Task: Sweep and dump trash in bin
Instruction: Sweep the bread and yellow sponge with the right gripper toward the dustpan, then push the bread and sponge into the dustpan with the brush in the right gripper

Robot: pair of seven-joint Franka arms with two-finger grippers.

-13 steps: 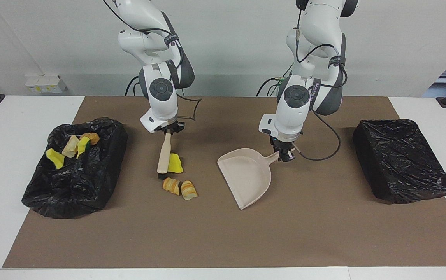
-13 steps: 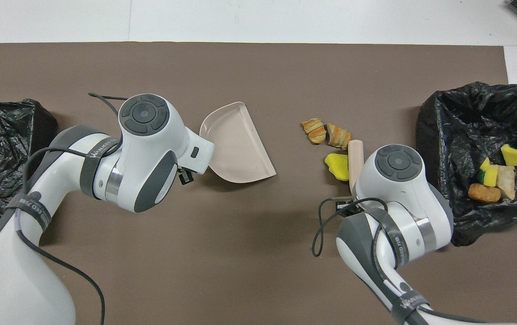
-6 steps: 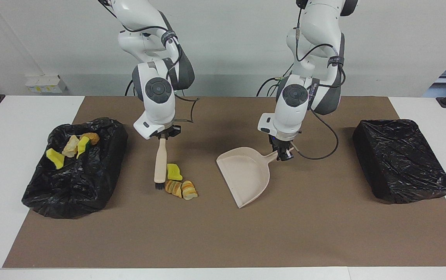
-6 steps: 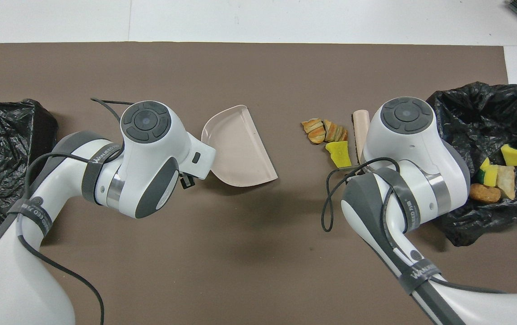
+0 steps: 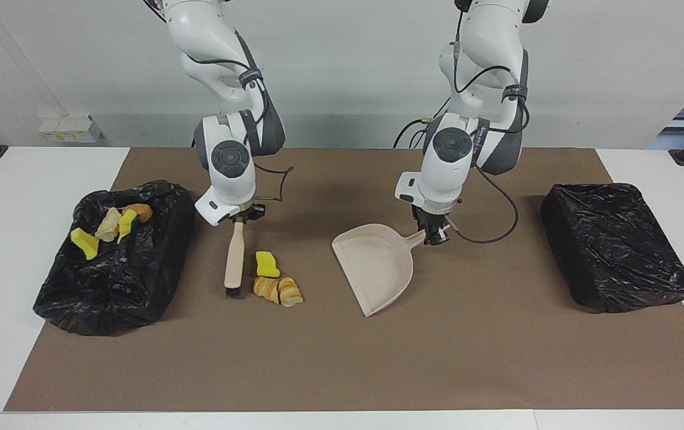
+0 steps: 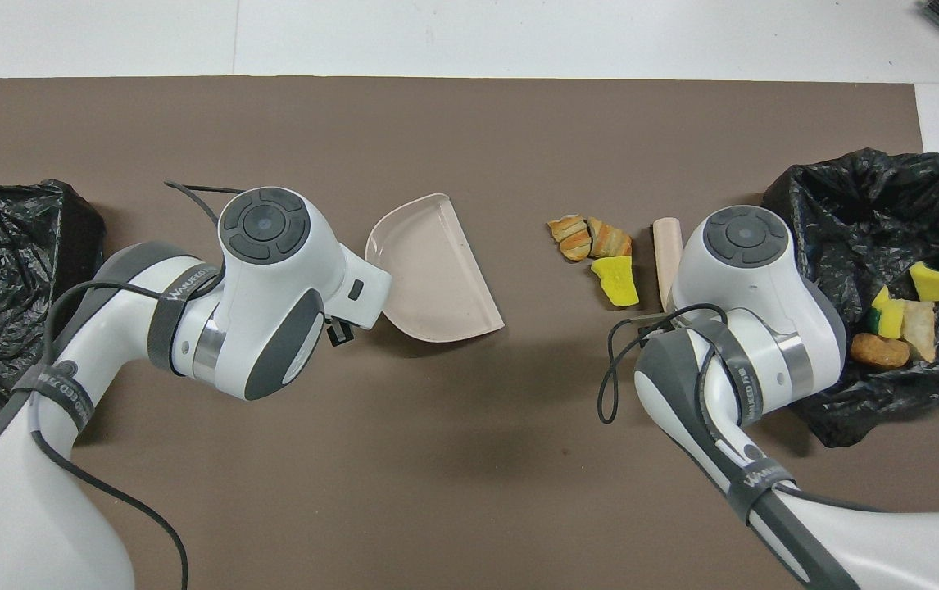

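Currently, step in hand: a sweep is judged to be prepared, with loose trash lined up between brush and pan.
Right gripper (image 5: 245, 216): clamped shut on the top of the beige wooden-handled brush (image 5: 234, 260), which is held slanted with its dark bristles down on the brown mat (image 5: 342, 370).
Left gripper (image 5: 436, 237): closed on the handle of the beige plastic dustpan (image 5: 378, 269), whose open mouth is turned toward the brush, presumably so that pieces can be pushed straight in.
Loose trash: a yellow sponge bit (image 5: 267, 264) and two tan bread-like chunks (image 5: 277, 292) are seen just beside the brush head, between it and the dustpan, apart from the pan's lip.
Binned trash: four small lumps (image 5: 109, 230) are seen in the open black-bagged bin (image 5: 112, 263) at the right arm's end of the table, near the brush, on the side away from the pan.
Second bin: a closed-looking black-wrapped box (image 5: 616, 245) is set at the left arm's end, well apart from the dustpan.
Facing view only: the bristles' contact with the mat and both grips on the handles are shown.
Overhead view only: the gap between the trash and the pan mouth is laid out plainly, while both grippers are hidden under the wrists and only the wooden back of the brush's head end (image 6: 666, 254) is visible.
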